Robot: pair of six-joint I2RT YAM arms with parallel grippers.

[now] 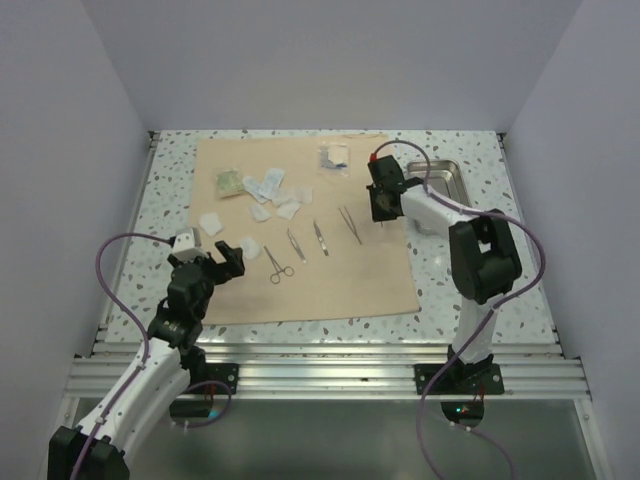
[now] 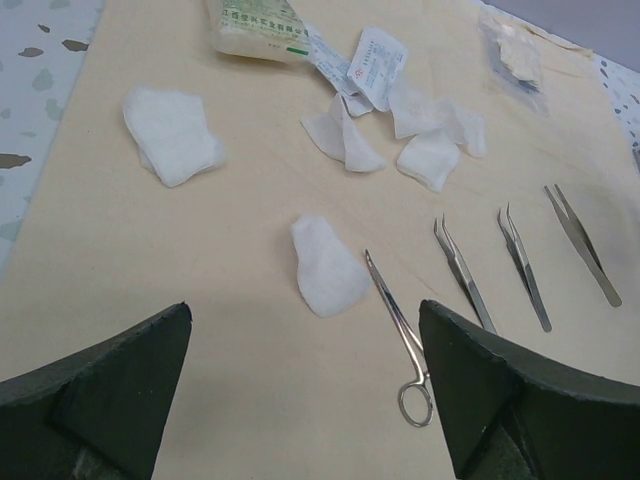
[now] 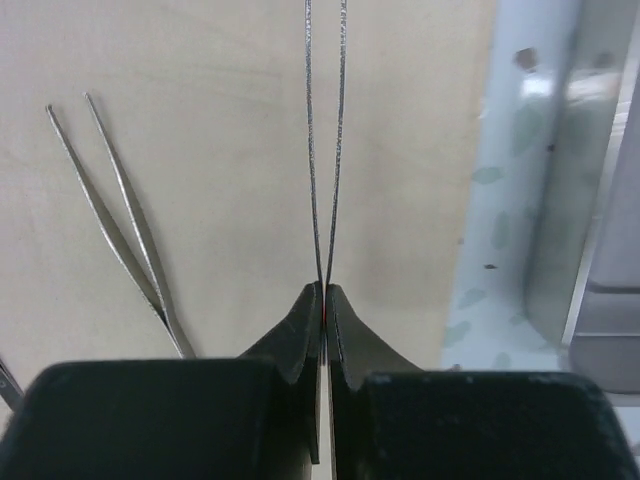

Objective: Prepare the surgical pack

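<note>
Plain pale walls (image 1: 320, 60) around a speckled white tabletop (image 1: 480, 290), aluminium rails (image 1: 330, 375) nearside.

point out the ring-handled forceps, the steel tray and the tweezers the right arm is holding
ring-handled forceps (image 2: 395, 320), left wrist view, on the shaft midway along.
steel tray (image 1: 448, 178), top external view, on its bare floor near the right rim.
held tweezers (image 3: 316, 170), right wrist view, on the left blade, partway up.

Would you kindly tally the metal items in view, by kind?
Tweezers lying on the wrap sheet: 3
Held tweezers, in the jaws of the right gripper: 1
Ring-handled instrument: 1
Steel tray: 1
Total: 6
</note>
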